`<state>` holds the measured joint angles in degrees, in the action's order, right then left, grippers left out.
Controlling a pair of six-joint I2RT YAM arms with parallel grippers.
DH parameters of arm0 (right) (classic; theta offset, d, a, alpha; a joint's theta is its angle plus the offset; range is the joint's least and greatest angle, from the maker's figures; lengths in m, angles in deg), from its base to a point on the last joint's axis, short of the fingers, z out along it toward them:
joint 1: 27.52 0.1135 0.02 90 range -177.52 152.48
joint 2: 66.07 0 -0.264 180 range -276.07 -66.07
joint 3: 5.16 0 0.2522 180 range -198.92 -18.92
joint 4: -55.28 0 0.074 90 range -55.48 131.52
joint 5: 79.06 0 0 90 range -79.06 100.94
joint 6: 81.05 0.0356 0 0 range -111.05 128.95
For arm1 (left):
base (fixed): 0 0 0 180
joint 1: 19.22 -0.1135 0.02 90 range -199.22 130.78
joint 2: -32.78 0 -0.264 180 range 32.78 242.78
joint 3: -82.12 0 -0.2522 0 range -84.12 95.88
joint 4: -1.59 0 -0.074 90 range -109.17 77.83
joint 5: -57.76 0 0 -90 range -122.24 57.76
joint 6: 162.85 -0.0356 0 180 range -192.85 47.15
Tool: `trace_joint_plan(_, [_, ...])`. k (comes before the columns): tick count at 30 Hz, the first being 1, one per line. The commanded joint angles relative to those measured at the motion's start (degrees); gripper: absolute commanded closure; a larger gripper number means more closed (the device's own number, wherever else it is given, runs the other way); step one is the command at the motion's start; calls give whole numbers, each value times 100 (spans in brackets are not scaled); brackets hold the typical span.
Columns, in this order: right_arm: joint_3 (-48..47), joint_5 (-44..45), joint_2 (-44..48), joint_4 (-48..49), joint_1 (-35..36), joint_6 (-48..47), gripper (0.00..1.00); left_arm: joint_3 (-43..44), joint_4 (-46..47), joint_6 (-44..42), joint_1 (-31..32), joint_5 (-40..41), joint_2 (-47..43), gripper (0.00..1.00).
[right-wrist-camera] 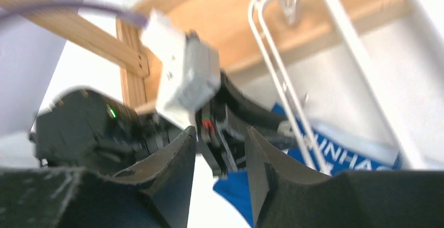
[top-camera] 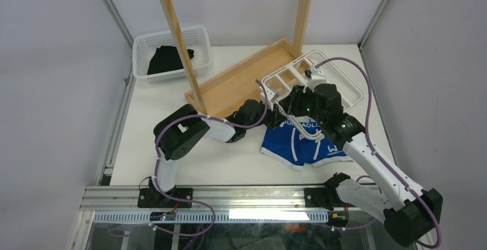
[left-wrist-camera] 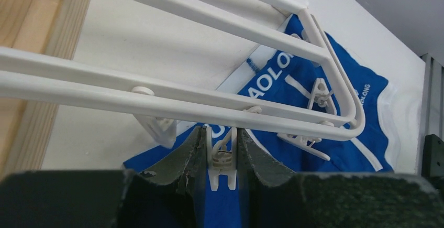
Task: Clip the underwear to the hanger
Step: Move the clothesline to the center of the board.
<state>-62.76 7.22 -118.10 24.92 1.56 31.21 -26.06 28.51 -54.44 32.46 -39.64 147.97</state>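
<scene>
Though partly covered, one underwear (left-wrist-camera: 340, 107) beneath one hanger (left-wrist-camera: 209, 17).

Left arm (top-camera: 182, 137) and right arm (top-camera: 376, 161) have black joints, white links, purple cables (top-camera: 368, 97).

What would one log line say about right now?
left gripper: shut on clip | right gripper: open, empty | hanger: over underwear | underwear: on table, not clearly clipped

basket (top-camera: 139, 60): far-left corner of the table (top-camera: 172, 152)
garment (top-camera: 166, 59): in the basket
rack (top-camera: 241, 80): far edge, centre, right of the basket
hanger (left-wrist-camera: 63, 87): right of the rack, near end over the underwear
underwear (top-camera: 304, 143): right of centre, before the rack
</scene>
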Motion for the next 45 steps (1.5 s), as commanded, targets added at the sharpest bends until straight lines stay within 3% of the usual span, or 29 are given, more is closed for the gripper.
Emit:
trace_joint_plan(1, [-1046,348,-810,-95,-78,-746,60,-350,823,-48,-79,364,-202,100])
trace_joint_plan(9, [-3094,-854,-2905,-886,-537,-1170,79,-690,1299,-111,145,171,-182,100])
trace_joint_plan(14, [-4053,-280,-3946,-1824,-569,-1321,83,-761,1445,-58,228,142,-127,100])
trace_joint_plan(19, [-4013,207,-4371,-2235,-581,-1229,91,-806,1443,-138,228,207,-190,100])
trace_joint_plan(25, [-3558,893,-4550,-1969,-594,-1267,98,-798,1429,-87,232,205,-149,100])
trace_joint_plan(37, [-3950,-240,-5853,-1394,-526,-1150,100,-862,1277,-60,125,416,-241,100])
trace_joint_plan(45, [-4380,-1316,-6529,-312,-354,-739,100,-1046,1209,-88,-128,619,-391,100])
